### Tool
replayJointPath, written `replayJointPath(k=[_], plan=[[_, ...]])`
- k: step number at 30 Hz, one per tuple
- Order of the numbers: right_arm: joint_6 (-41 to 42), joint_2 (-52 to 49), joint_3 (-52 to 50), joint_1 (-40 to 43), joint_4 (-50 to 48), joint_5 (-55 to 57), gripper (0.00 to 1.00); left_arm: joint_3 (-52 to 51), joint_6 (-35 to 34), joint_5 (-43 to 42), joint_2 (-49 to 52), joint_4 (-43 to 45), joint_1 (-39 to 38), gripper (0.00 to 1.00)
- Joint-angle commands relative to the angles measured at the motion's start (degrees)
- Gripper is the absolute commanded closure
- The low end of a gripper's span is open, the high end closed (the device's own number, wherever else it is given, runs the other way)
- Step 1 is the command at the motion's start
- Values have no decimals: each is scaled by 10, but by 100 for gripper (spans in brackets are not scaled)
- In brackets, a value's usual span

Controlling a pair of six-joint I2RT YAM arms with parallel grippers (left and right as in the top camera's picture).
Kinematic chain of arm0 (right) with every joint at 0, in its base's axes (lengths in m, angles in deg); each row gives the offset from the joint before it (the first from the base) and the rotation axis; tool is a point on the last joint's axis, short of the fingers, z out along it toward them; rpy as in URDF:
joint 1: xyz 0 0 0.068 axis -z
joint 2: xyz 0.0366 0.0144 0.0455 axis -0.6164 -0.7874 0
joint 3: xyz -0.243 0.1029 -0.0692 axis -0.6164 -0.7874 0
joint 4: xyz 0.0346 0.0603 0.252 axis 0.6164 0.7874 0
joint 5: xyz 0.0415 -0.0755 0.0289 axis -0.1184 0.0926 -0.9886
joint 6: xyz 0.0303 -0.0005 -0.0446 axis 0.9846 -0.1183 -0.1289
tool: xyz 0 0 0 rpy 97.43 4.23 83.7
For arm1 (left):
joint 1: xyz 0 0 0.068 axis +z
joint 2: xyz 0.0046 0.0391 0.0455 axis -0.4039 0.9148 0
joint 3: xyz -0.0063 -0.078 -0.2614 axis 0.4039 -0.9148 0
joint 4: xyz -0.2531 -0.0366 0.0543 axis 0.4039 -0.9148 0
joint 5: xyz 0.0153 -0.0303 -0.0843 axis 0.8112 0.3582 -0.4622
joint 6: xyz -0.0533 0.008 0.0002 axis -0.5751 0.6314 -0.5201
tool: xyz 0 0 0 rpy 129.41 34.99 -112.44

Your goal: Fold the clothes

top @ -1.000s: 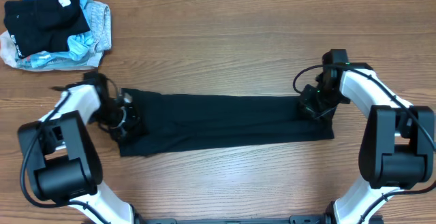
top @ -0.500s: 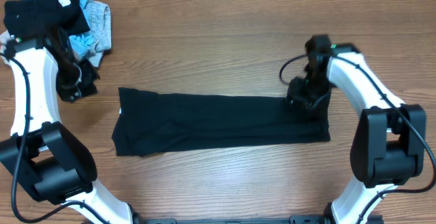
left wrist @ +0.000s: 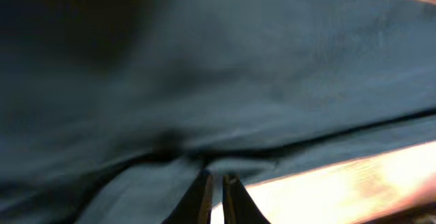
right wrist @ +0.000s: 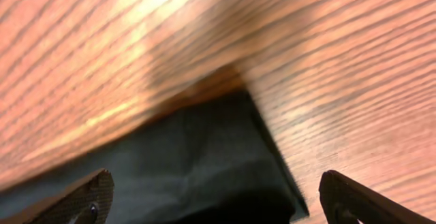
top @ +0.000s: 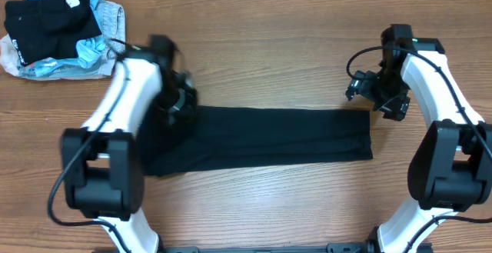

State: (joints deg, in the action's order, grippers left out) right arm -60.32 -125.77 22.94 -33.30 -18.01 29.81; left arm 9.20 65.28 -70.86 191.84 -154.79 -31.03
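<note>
The clothes (top: 269, 138) are a black garment lying as a long flat strip across the middle of the table. My left gripper (top: 181, 103) hovers over the strip's left end. In the left wrist view its fingers (left wrist: 215, 186) stand almost together with only a slit between them and nothing in it. Their tips are at a fold where dark fabric (left wrist: 204, 81) meets bare wood. My right gripper (top: 374, 98) is at the strip's far right corner. Its jaws (right wrist: 218, 200) are wide open and straddle the cloth corner (right wrist: 218, 156), gripping nothing.
At the back left corner sits a pile: a black item with a white tag (top: 54, 14) on pale blue and grey garments (top: 104, 30). The wooden table (top: 261, 45) shows behind and in front of the strip.
The left arm has swung from beside the pile to above the strip's left end. The right gripper has opened, let go of the right end and drawn back to the right.
</note>
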Motion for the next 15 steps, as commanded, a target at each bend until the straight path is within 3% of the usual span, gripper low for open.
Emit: replayJointPath(k=[1, 7, 10, 15], plan=[[0, 2, 6, 12, -1, 6, 0, -64, -44, -8, 2, 50, -31, 89], [0, 2, 6, 13, 6, 6, 0, -144, -71, 38, 3, 120, -24, 89], [0, 2, 6, 13, 8, 6, 0, -165, -86, 101, 3, 122, 1, 91], [0, 2, 6, 13, 13, -4, 0, -178, -75, 123, 3, 120, 73, 92]])
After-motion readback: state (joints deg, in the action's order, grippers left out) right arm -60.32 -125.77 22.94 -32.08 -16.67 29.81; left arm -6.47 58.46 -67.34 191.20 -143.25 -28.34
